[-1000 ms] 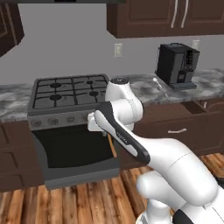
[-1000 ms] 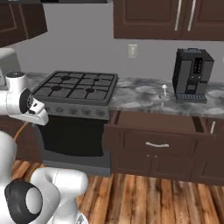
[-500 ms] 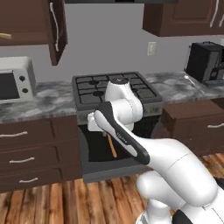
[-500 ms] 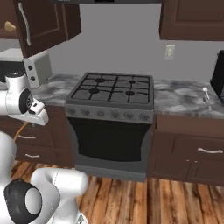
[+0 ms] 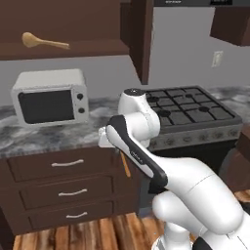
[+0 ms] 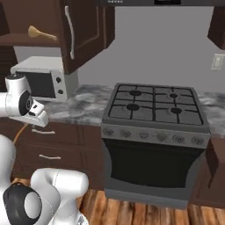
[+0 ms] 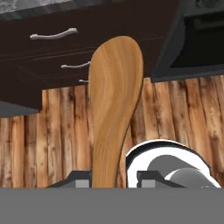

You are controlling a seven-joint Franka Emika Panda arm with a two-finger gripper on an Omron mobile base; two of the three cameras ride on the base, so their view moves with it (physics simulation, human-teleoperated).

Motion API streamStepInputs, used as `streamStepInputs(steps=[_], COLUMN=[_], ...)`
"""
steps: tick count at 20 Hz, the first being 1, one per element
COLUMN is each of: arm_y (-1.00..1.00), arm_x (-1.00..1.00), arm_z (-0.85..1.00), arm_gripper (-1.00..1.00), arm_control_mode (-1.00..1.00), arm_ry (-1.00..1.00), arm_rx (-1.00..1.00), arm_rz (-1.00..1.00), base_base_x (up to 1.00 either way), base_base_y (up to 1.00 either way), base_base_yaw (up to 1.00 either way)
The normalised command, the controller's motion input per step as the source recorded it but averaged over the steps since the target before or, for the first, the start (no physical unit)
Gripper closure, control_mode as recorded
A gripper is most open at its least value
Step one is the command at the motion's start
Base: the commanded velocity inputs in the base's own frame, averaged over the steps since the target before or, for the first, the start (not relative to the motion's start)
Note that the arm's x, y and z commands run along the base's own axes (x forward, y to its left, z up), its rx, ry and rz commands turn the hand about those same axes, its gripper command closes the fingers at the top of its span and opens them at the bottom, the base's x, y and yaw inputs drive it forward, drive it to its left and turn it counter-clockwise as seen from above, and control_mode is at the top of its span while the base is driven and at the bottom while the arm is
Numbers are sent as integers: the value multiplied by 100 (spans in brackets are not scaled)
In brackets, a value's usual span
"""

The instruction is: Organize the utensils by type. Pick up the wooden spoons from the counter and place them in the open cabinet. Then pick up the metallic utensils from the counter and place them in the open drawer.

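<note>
Big spoon in hand, shelf way up top

The fingers (image 7: 109, 183) are clenched on the large wooden spoon (image 7: 113, 105), bowl dangling toward the floor mid-frame. The smaller wooden spoon (image 5: 44, 42) is already in the open cabinet (image 5: 73, 49), upper left. Risk imo: swinging up, that long spoon clips the microwave (image 5: 51, 97) or shelf edge and twists loose.

Grey wall (image 6: 145, 48), wooden plank floor (image 7: 52, 131), white microwave (image 5: 49, 97), black gas stove (image 6: 154, 110)
</note>
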Motion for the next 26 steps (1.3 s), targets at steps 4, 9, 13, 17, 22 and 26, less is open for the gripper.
streamStepInputs(steps=[4,9,13,17,22,26], arm_y=[0,0,0,0,0,0], arm_x=[0,0,0,0,0,0], arm_z=[0,0,0,0,0,0], arm_gripper=[100,100,100,100,100,100], arm_control_mode=[100,100,100,100,100,100], arm_ry=[0,0,0,0,0,0], arm_rx=[0,0,0,0,0,0], arm_rz=[0,0,0,0,0,0], base_base_x=[55,24,40,73,45,27], base_base_y=[100,77,50,4,0,8], base_base_yaw=[3,0,0,0,2,2])
